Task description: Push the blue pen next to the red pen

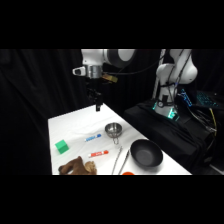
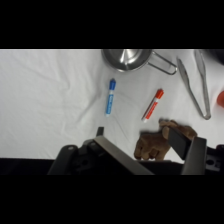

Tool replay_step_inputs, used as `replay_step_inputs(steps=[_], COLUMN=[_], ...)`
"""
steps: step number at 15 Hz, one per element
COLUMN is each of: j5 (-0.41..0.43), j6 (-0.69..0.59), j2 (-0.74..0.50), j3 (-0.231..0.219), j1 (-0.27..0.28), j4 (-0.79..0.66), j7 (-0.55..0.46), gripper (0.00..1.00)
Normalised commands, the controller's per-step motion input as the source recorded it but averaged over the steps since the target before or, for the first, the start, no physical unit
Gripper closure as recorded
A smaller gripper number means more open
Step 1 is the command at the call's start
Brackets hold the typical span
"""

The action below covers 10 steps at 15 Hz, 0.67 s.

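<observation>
The blue pen lies on the white table, just left of the small metal cup. The red pen lies nearer the table's front, a pen's length from the blue one and not touching it. My gripper hangs well above the far part of the table, behind both pens. It is open, with nothing between its fingers. In the wrist view the two pens lie side by side ahead of the fingers, tilted slightly toward each other at the bottom.
A small metal cup with a handle stands beside the blue pen. Metal tongs, a black bowl, a green block, a brown soft toy and an orange object lie near the front.
</observation>
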Motion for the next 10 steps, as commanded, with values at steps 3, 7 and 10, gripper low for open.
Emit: replay_step_inputs(steps=[3, 7, 10], j5=[-0.090, 0.010, 0.086], j6=[-0.11, 0.03, 0.19], j2=[0.29, 0.37, 0.39], j3=[-0.087, -0.024, 0.021], j1=[-0.136, -0.105, -0.100], j4=[0.50, 0.34, 0.17], j7=[-0.10, -0.12, -0.14], gripper=[0.00, 0.00, 0.00])
